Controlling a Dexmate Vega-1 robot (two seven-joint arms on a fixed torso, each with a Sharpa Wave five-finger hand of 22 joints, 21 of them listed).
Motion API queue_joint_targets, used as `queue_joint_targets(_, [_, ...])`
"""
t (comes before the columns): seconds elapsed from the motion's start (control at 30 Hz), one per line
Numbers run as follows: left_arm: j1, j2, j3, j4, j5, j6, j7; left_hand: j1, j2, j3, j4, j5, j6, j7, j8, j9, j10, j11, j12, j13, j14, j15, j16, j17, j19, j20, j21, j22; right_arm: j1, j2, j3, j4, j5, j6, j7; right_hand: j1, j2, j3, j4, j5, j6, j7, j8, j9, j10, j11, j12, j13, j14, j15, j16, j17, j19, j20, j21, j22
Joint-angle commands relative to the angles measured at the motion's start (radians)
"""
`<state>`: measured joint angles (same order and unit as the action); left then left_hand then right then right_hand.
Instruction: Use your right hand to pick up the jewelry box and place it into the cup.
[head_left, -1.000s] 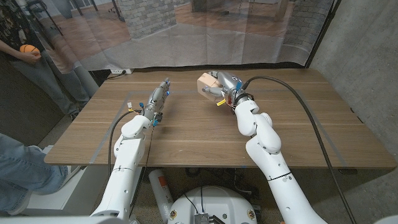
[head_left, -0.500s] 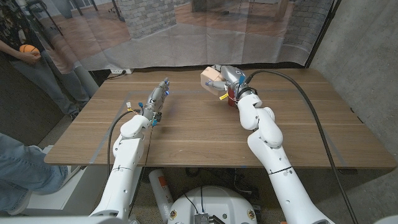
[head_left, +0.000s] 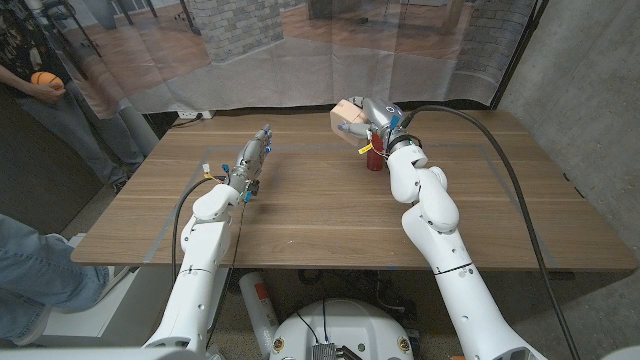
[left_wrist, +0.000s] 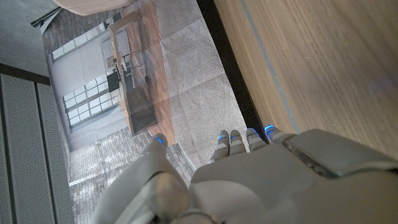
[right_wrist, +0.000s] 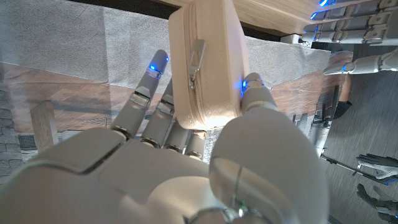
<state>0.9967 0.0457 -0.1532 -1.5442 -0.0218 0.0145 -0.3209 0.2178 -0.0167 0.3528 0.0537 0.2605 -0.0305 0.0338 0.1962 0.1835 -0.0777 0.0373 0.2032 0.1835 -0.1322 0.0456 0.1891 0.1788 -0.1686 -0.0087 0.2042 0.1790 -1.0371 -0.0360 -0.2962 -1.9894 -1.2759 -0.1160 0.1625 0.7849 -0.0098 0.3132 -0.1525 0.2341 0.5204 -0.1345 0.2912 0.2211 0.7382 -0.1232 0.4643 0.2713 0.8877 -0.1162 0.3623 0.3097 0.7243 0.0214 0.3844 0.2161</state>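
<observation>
Since one second ago, right hand (head_left: 368, 118) has carried the pale beige zippered jewelry box (head_left: 347, 113) farther back, above the red cup (head_left: 374, 158). Left hand (head_left: 256, 152) hovers above wooden surface (head_left: 310, 215), fingers extended. Right wrist view: fingers (right_wrist: 144, 87) and thumb pinch the box (right_wrist: 208, 59).

A wooden table (head_left: 330, 215) with a warm brown grain carries a small red cup (head_left: 374, 158), standing upright near the far edge on the robot's right side. The robot's left hand (head_left: 252, 160) sits low over the table's left half, fingers extended toward the far edge; it does not touch the table.
</observation>
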Motion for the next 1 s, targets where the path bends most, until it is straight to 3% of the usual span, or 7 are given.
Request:
queue_joint_targets(0.03, [-0.003,0.000,0.001,0.003,-0.001,0.003,-0.008,0.013,0.002,-0.003,-0.003,-0.002,0.003,-0.005,0.002,0.004,0.005,0.000,0.000,0.004,-0.001,-0.001,-0.001,0.004,-0.042,0.006,0.000,0.005,0.016,0.000,0.011,0.002,-0.024,-0.016,-0.032,0.067,0.073,0.007,0.014,-0.002,0.011,-0.002,0.006,0.002,0.052,-0.043,0.006,0.003,0.010,-0.081,-0.002,0.002,0.006,-0.004,0.005,0.005])
queue_joint_targets(1.0, [0.016,0.004,0.000,-0.035,0.005,0.013,0.001,0.015,0.003,-0.005,-0.004,-0.004,0.003,-0.005,0.001,0.004,0.005,0.001,0.000,0.004,-0.002,-0.001,-0.001,0.004,-0.042,0.006,0.000,0.005,0.082,0.005,0.024,0.053,-0.042,-0.058,-0.022,0.072,0.075,0.007,0.012,-0.008,0.012,-0.006,0.004,0.003,0.058,-0.048,0.004,0.004,0.019,-0.085,-0.002,0.008,0.006,-0.009,0.010,0.004])
